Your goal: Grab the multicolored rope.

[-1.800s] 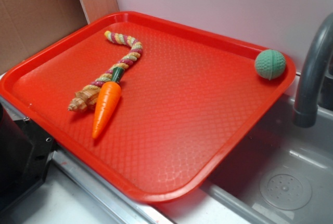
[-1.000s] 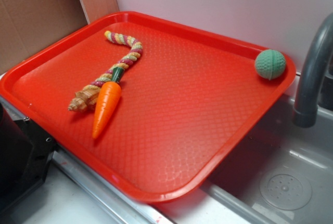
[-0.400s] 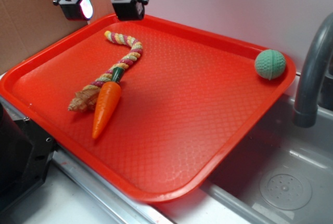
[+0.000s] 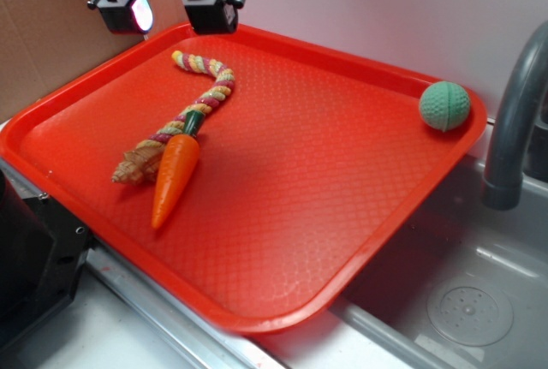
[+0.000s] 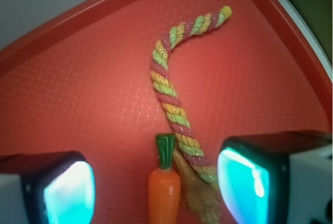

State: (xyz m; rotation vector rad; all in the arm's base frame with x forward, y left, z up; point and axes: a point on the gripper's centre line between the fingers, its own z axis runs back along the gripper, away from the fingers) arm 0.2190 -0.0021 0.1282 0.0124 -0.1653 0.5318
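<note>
1. The rope point(image 4: 203, 91) lay curved on the tray point(image 4: 342, 215), clear of the gripper point(image 4: 167, 11), which hung above the tray's far corner.
2. The fingers point(image 5: 244, 182) stood wide apart, holding nothing.
3. The rope's near end touched the shell point(image 4: 137, 165) and the carrot point(image 4: 174, 177); a ball point(image 4: 444, 105) sat well apart.

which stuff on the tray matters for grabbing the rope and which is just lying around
For the job:
- multicolored rope, lying curved on the red tray
- end effector, open, above the tray's far corner

Just lying about:
- carrot, beside the rope's near end
- seashell
- green ball
- faucet
</note>
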